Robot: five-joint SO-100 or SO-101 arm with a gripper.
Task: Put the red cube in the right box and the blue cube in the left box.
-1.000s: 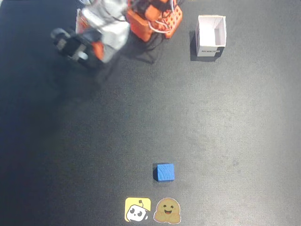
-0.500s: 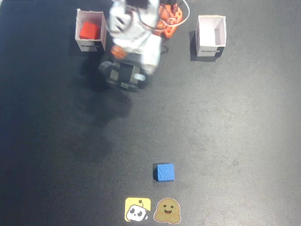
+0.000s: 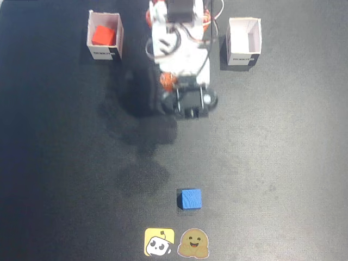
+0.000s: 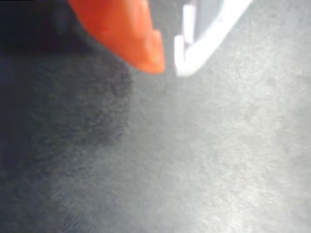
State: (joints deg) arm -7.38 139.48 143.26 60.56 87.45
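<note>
Tool [image 4: 168,67] nearly shut, empty; 2 boxes, 1 red cube [image 3: 102,36], 1 blue cube [image 3: 191,199].

The fixed view looks straight down from high above the dark table [image 3: 283,163], the arm [image 3: 179,49] at its top edge. The wrist view rides close above the same table [image 4: 204,160], gripper [image 4: 169,67] tips entering from above

Even, fairly bright light falls on the dark bench [image 3: 283,163] in the fixed view, and the arm throws a soft, broad shadow down and to its left. The wrist view is blurred throughout, dim at left and paler toward the right.
</note>
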